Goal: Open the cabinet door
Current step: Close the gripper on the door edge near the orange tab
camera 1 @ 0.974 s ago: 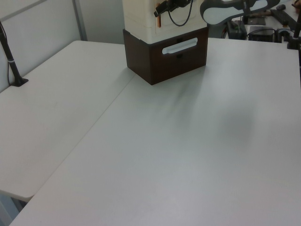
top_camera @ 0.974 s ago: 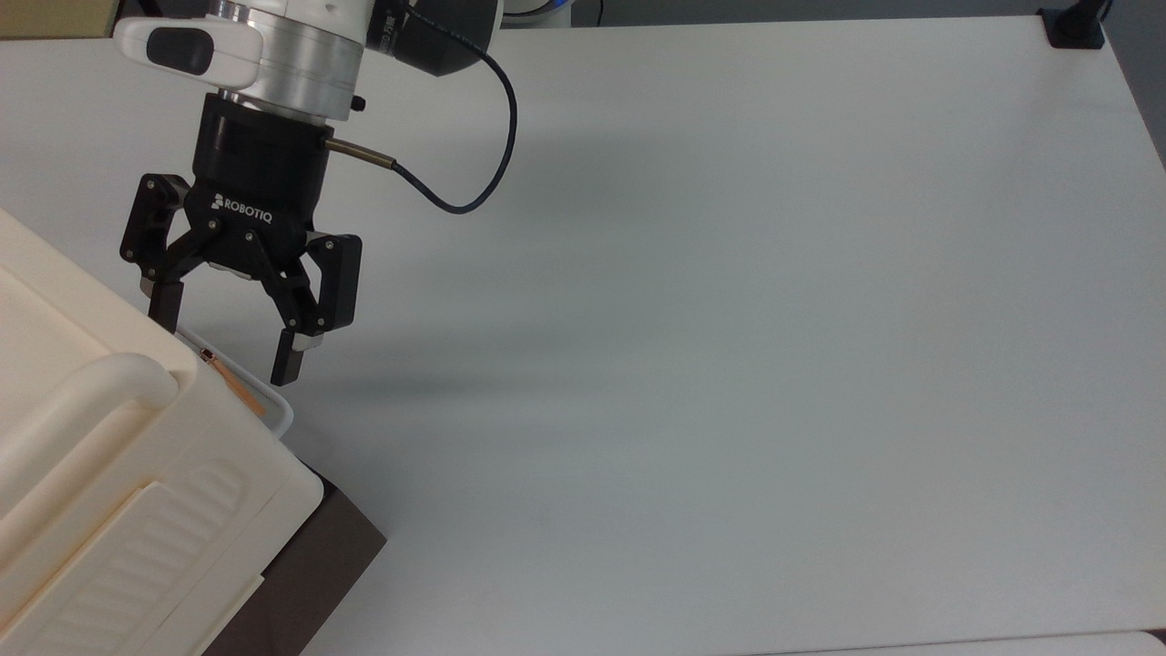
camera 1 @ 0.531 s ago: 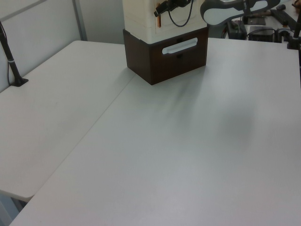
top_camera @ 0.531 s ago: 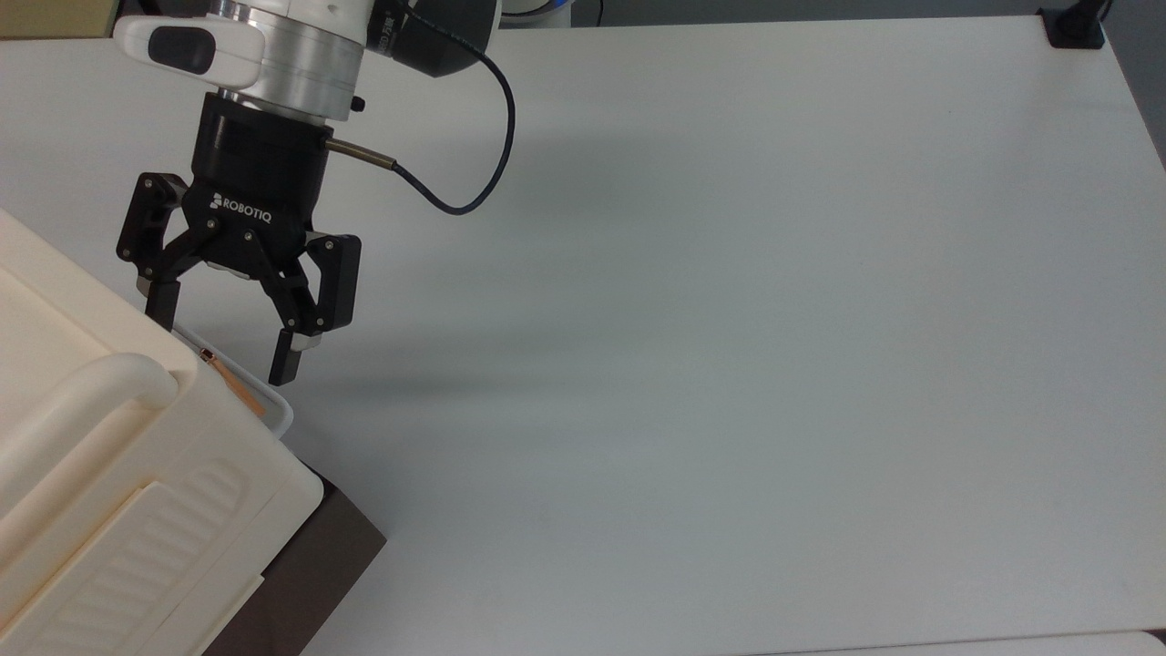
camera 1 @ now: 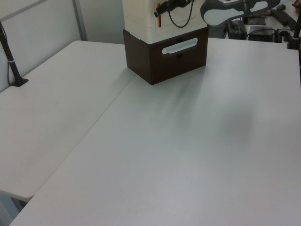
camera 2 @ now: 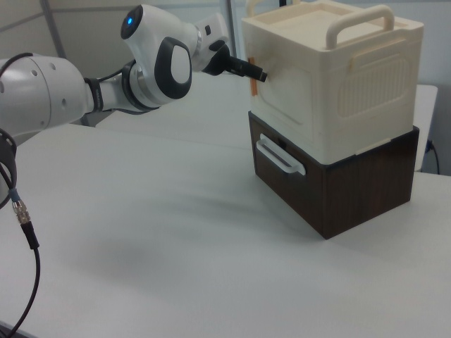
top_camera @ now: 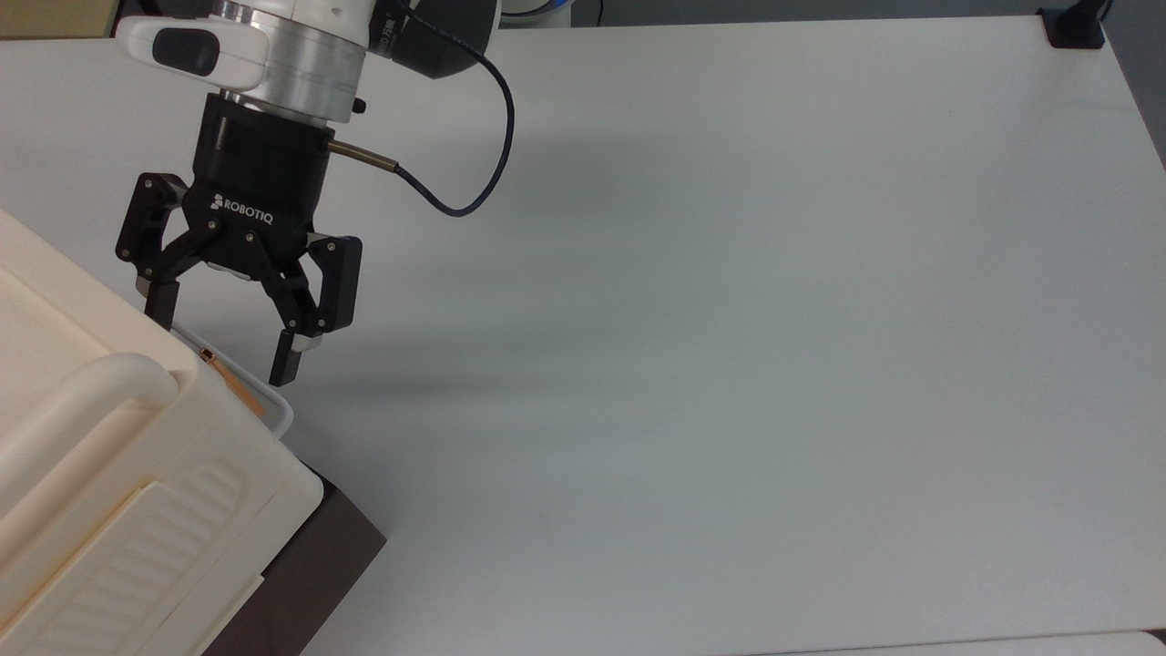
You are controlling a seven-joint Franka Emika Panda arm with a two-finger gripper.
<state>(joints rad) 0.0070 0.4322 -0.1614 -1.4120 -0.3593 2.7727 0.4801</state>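
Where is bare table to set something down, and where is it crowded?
Bare: the white table from the cabinet across to the top view's right edge. Crowded: the top view's left, where the open gripper straddles the cabinet door latch edge.

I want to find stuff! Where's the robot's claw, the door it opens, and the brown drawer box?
gripper [top_camera: 223, 344]: top view, between fingertips.
cabinet door [camera 2: 283, 95]: right view, recessed face.
brown drawer box [camera 2: 366, 184]: right view, side wall.

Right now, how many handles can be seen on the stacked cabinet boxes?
3. Two rounded cream handle bars on top of the cream box, and a white drawer handle on the dark brown lower box. Hidden sides may carry more.
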